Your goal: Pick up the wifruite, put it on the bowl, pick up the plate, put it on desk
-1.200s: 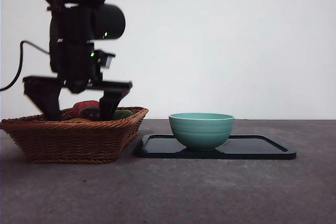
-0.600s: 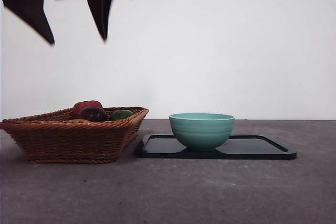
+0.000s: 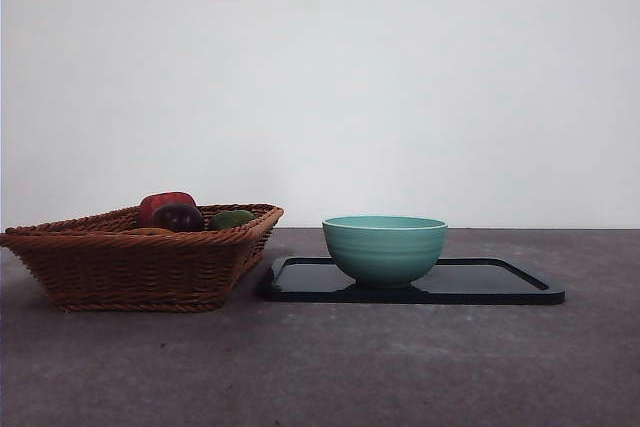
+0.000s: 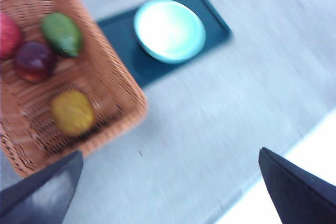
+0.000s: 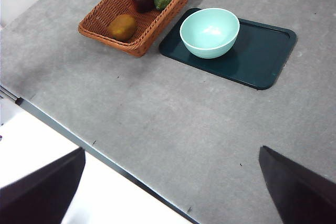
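wifruite [image 5: 122, 27] seen in basket [image 5: 102, 18], beside bowl [image 5: 209, 32] | bowl set on dark tray [image 5: 262, 51] on counter [image 5: 173, 129] | left tool [image 4: 170, 192] spread wide, nothing held | right tool [image 5: 170, 192] spread wide, nothing held

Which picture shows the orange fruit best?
The right wrist view: the orange fruit lies sharp and whole in the basket. The left wrist view shows it too, but blurred. In the front view the basket's wall hides nearly all of it.
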Motion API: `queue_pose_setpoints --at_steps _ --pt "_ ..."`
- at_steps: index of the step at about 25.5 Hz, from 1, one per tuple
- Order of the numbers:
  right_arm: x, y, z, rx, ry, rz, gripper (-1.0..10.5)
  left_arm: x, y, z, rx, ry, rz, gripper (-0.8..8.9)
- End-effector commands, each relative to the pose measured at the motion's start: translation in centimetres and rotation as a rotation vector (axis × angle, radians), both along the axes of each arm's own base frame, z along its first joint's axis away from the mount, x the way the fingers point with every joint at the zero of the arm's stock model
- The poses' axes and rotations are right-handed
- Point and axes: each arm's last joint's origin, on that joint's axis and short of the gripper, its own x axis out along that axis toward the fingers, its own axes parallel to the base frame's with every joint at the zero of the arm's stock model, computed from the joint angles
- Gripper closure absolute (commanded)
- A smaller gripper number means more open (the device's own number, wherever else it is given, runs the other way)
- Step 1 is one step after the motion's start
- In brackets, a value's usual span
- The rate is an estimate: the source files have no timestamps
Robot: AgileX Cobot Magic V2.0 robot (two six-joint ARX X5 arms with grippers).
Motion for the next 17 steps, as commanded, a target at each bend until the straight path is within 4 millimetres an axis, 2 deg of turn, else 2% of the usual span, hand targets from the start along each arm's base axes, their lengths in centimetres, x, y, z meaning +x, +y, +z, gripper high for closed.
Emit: queue_pose_setpoints --at_steps 1,8,17 --pt "-0.4 -0.2 -0.3 -0.030 0.057 0.003 3.4 -1.6 0.5 0.9 0.012 -0.059 -0.093 1.89" --pt "-0.4 -0.2 -0.3 -0.029 0.058 0.004 3.4 -4.7 2.3 1.1 -0.009 -0.105 -0.115 1.89" --pt "-0.4 -0.2 -0.3 -0.030 0.057 0.003 3.4 -7.8 4.0 -1.6 -0.109 -0.150 -0.218 1.89"
